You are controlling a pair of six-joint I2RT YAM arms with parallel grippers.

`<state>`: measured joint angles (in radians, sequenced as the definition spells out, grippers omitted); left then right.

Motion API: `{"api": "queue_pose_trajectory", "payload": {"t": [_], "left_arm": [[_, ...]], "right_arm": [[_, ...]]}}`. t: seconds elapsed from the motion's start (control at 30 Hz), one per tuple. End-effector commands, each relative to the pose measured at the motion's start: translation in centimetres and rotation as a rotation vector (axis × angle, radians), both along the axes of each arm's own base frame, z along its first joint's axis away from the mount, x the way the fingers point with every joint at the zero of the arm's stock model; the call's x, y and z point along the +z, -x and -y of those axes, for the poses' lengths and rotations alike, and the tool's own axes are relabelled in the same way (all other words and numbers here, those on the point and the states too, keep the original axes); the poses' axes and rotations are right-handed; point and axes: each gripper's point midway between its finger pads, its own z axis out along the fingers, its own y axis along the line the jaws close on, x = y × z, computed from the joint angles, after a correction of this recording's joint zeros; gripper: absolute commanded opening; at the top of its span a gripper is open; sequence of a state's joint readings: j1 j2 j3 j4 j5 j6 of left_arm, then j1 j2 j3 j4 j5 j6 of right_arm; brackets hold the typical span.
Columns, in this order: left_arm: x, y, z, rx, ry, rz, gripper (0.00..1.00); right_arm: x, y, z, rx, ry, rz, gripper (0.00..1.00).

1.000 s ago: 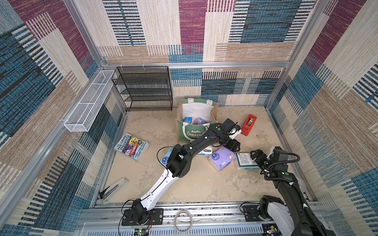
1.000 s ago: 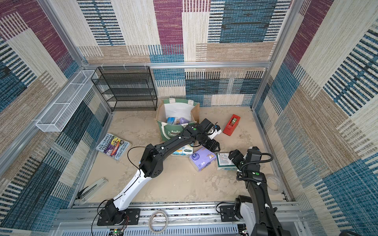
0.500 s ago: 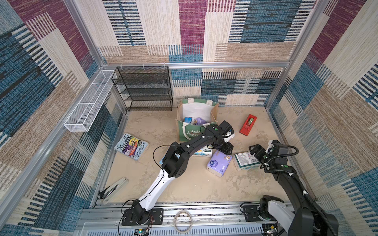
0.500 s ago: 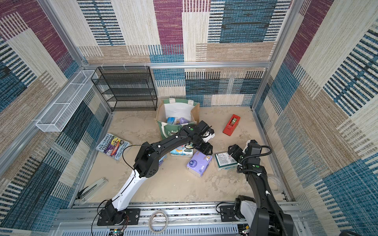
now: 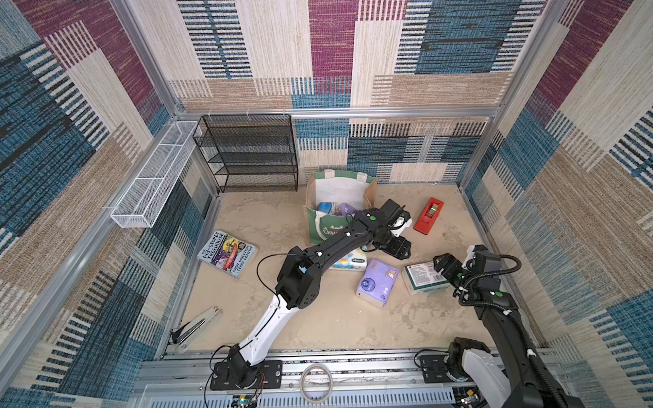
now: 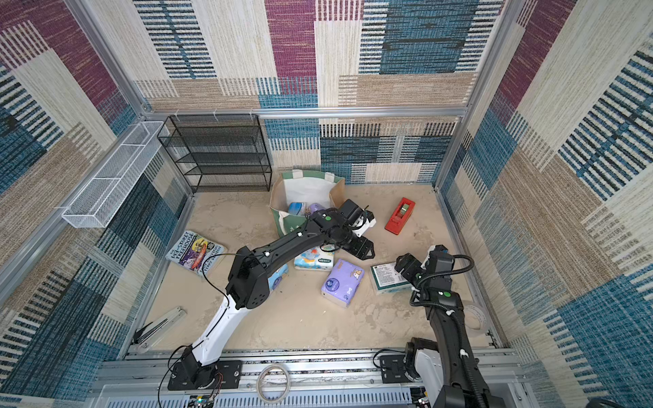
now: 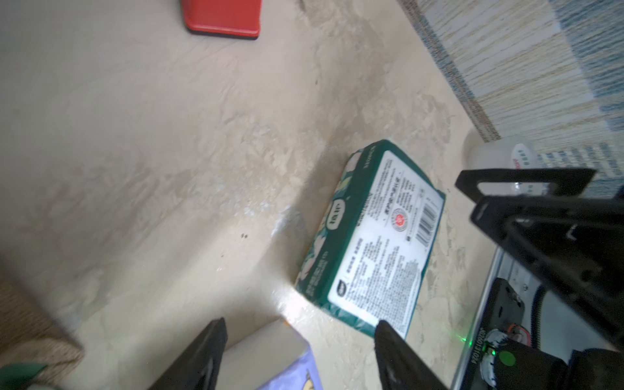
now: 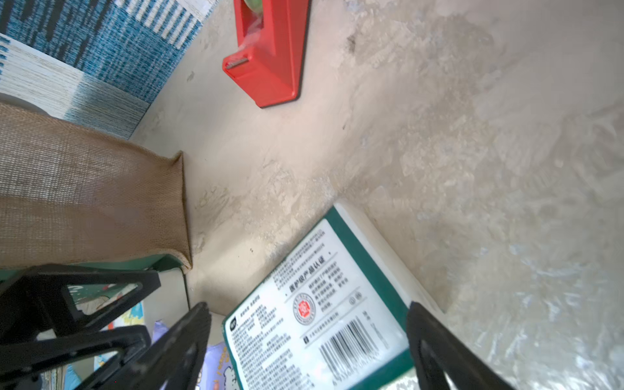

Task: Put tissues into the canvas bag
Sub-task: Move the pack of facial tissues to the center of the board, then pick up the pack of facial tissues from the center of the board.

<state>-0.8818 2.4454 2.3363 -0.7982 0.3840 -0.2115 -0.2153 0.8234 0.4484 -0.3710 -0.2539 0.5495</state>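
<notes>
The canvas bag stands open at the back with a blue pack and a lilac pack inside. In front of it lie a white elephant pack, a lilac pack, a green-and-white pack and a blue pack partly under the left arm. My left gripper hovers open over the floor beside the bag, empty. My right gripper is open, its fingers either side of the green-and-white pack.
A red tape dispenser lies at the back right. A purple book lies left, a black mesh shelf stands at the back wall, and a white wire basket hangs on the left wall. A tape roll sits by the right wall.
The left gripper has moved higher and a little forward, away from the bag's side. The lilac pack on the floor has shifted slightly toward the front. The right gripper has stayed over the green-and-white pack.
</notes>
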Motion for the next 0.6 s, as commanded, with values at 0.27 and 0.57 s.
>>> {"api": "queue_pose_trajectory", "payload": {"t": [0.27, 0.57], "left_arm": [[-1.8, 1.8, 3.4, -0.068, 0.111, -0.133, 0.75], [-2.2, 2.5, 3.1, -0.083, 0.114, -0.175, 0.7]], "right_arm": [[-3.2, 0.9, -1.3, -0.011, -0.116, -0.033, 0.88], [-2.6, -1.2, -2.7, 0.082, -0.171, 0.044, 0.84]]}}
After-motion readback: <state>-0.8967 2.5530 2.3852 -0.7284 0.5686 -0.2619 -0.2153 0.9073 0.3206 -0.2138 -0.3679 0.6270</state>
